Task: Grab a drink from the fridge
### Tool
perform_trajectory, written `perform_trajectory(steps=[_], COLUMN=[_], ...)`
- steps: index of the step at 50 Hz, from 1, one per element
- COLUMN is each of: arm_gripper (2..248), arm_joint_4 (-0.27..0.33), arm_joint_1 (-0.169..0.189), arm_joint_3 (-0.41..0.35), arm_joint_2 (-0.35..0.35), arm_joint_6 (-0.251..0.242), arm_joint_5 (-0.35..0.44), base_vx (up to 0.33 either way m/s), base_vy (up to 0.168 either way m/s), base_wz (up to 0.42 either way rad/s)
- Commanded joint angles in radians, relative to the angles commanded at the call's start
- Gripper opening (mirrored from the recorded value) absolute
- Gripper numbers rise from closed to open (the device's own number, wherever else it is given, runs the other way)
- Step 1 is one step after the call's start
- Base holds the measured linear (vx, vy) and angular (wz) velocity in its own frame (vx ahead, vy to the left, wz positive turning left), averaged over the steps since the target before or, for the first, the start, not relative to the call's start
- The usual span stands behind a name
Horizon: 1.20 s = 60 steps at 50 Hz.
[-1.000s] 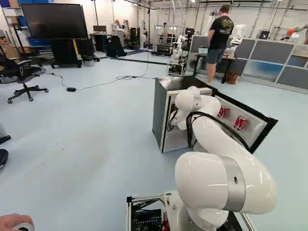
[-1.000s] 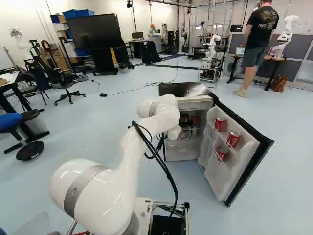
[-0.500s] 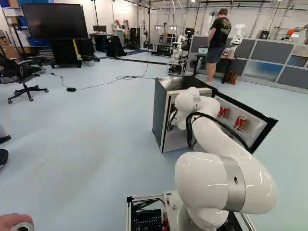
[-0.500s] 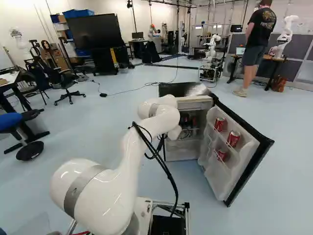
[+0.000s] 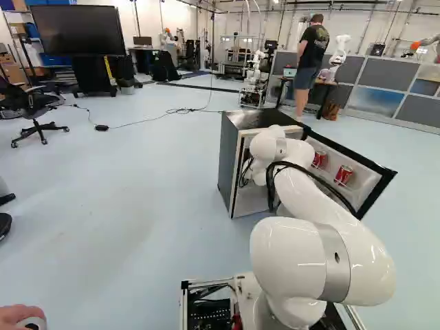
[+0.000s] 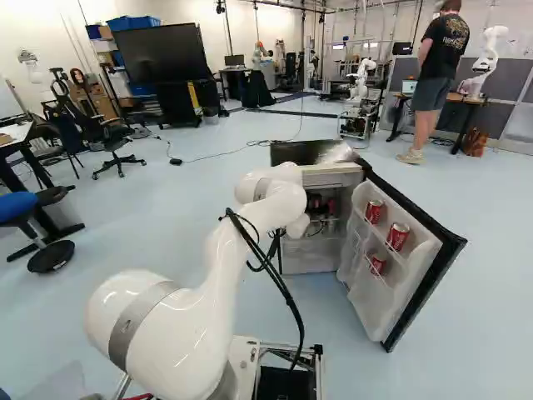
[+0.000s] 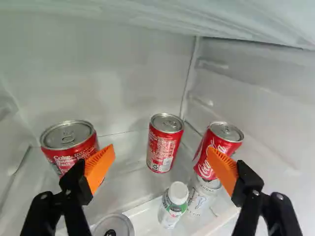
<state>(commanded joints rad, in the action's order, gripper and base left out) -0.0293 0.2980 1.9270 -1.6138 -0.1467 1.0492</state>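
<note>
- Inside the fridge (image 5: 234,165), toward the back corner, the middle can (image 7: 165,142) stands upright, likely the easiest drink to take.
- It lies ahead of the gripper (image 7: 160,151), lined up with the gap between the fingers, which stand wide apart with nothing in their hold.
- The can's long axis runs up and down, so the next move calls for a straight reach forward until the pads flank its sides, then a squeeze.
- A red can (image 7: 58,147) and a tilted can (image 7: 214,147) flank it, each partly covered by a finger; I cannot tell if either is touched. Either could be knocked on the way in.
- Nearer than the middle can are a small bottle (image 7: 173,204), a pale can (image 7: 201,196) beside it, and a silver-topped can (image 7: 113,227).
- The arm (image 6: 221,271) reaches in past the swung-out door (image 6: 425,267), which carries door cans (image 6: 398,236).
</note>
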Motion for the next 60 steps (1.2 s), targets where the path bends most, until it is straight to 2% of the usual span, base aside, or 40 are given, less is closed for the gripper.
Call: perform_trajectory(steps=[60], arm_gripper=[247], arm_joint_4=[0.0], arm_joint_1=[0.006], arm_joint_3=[0.02], arm_joint_2=[-0.012], arm_joint_6=[0.0], arm_joint_5=[0.0], base_vx=[0.0], base_vy=[0.0], base_wz=[0.0])
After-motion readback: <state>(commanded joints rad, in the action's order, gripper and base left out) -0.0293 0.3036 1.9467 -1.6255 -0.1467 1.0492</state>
